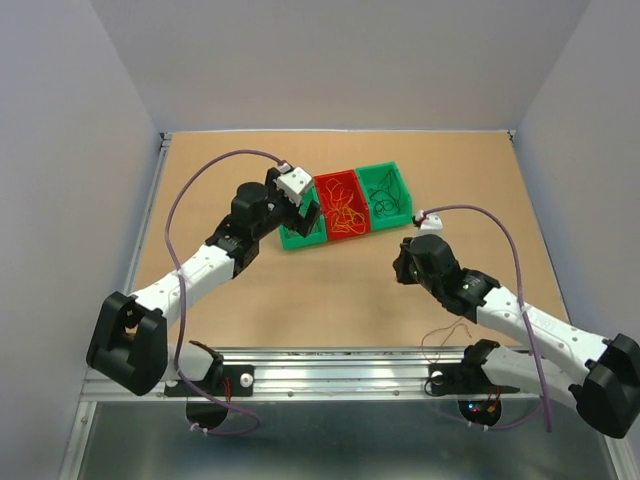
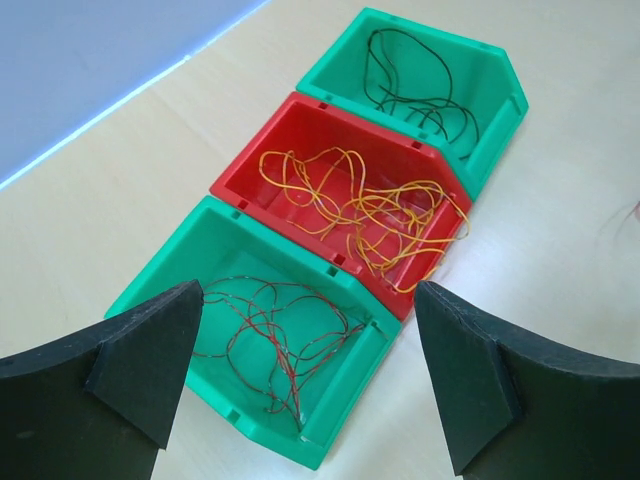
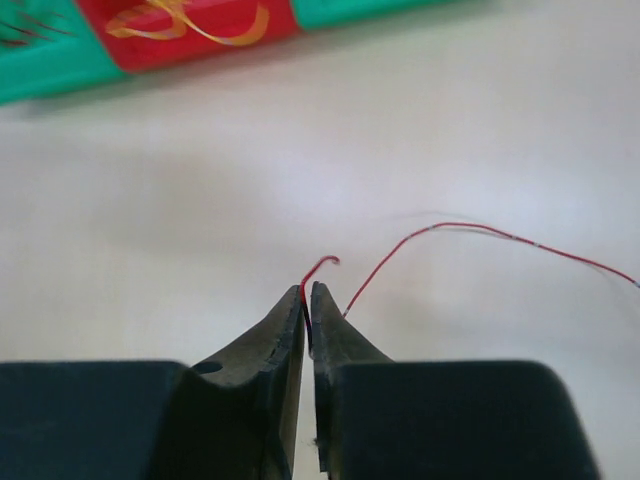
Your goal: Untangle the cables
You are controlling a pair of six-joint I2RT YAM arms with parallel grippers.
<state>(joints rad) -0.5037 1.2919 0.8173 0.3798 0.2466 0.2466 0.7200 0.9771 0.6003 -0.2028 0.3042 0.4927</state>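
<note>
Cables (image 2: 372, 212) mostly sorted in three bins in a row on tabletop (image 3: 200, 180): orange-yellow in red bin (image 2: 250, 178), red strands (image 2: 272, 335) in left green bin (image 2: 170, 275), dark strands (image 2: 425, 108) in right green bin (image 2: 500, 85). Left pincer (image 2: 308, 295) hovers over bins, jaws wide apart. Right pincer (image 3: 307, 292) clamped on one loose red strand (image 3: 318, 263) over bare tabletop, apart from bins.

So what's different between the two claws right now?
The left gripper is wide open and holds nothing, pointed at the bins. The right gripper is pinched shut on a thin red wire, away from the bins. Both are dark and two-fingered.
</note>
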